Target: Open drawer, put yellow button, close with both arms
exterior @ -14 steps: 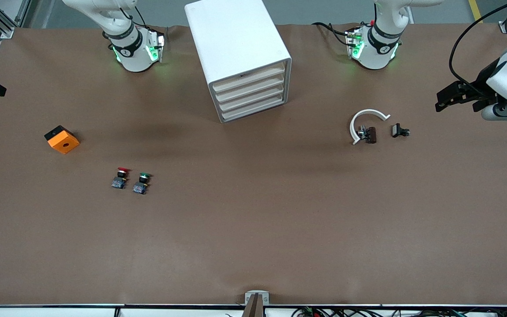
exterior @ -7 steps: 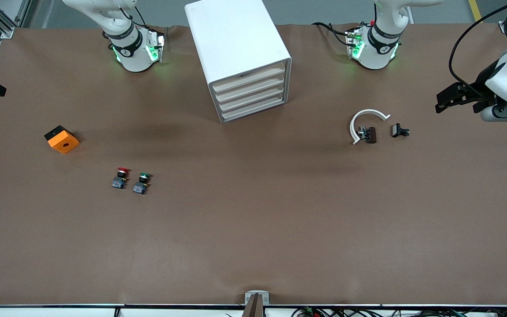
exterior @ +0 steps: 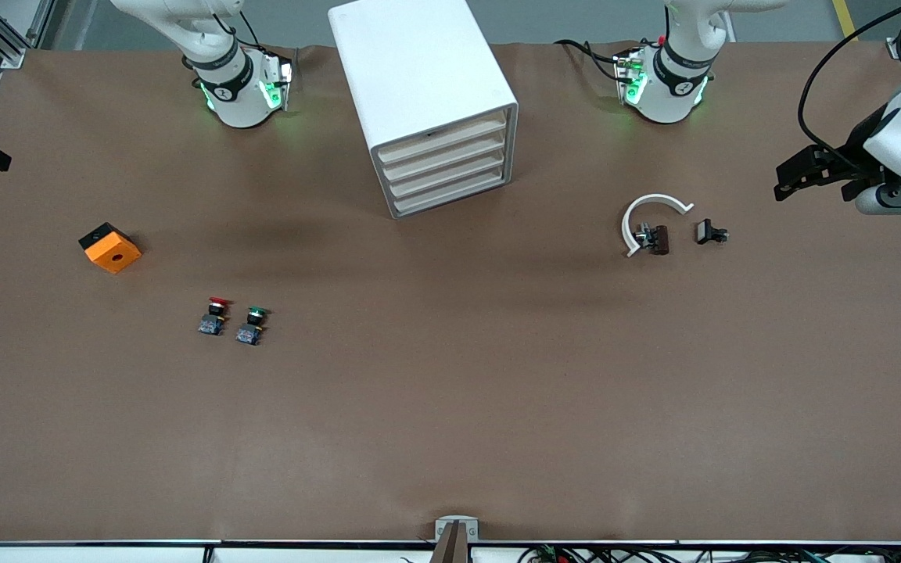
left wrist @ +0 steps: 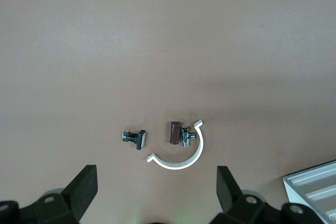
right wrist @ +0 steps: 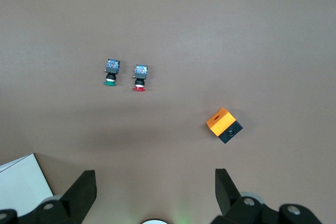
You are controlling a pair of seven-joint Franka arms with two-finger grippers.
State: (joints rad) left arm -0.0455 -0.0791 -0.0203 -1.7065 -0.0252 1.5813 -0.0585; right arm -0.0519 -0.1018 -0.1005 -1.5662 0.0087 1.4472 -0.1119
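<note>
Since a second ago I see only the left gripper (exterior: 784, 182) drift slightly, high over the left arm's end of the table, fingers (left wrist: 84, 184) spread wide. I find the drawer (exterior: 441, 135) shut in the white cabinet (exterior: 411, 70); the yellow button is on the table. My right gripper (right wrist: 155, 192) hangs open over the table (exterior: 450, 407), above the red button (right wrist: 139, 79), green button (right wrist: 111, 73) and yellow button (right wrist: 223, 125).
</note>
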